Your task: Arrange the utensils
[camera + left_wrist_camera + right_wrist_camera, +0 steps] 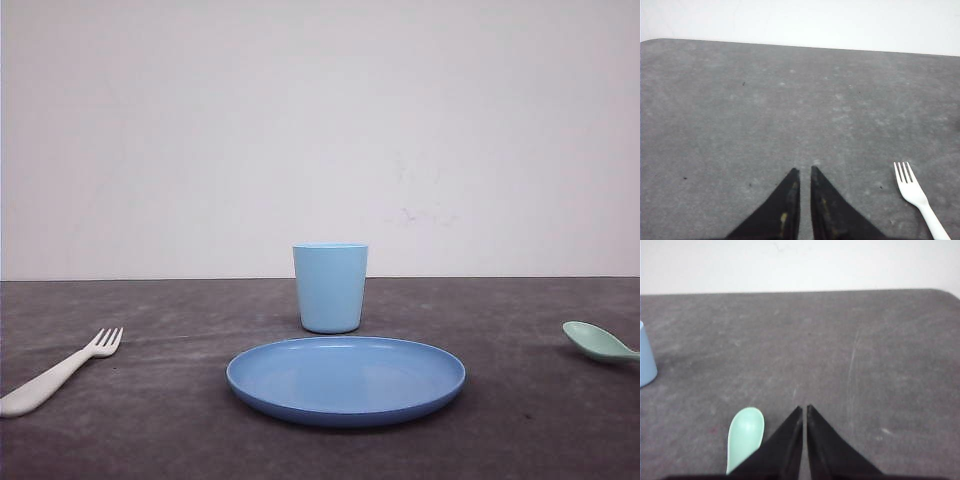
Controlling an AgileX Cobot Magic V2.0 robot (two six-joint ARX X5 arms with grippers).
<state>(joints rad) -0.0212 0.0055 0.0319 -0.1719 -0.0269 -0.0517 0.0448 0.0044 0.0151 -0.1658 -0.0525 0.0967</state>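
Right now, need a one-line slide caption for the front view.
Blue plate centered before a light blue cup on a dark table, white fork at left, green spoon at right.

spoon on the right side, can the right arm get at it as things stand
Probably yes. In the right wrist view the mint-green spoon lies flat on the bare table just beside the closed right gripper, nothing between them. The cup sits well off. The jaws would need to open first.

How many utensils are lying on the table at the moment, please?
2: the white fork lies at the table's left edge, and the mint-green spoon lies at the right edge, its handle cut off by the frame.
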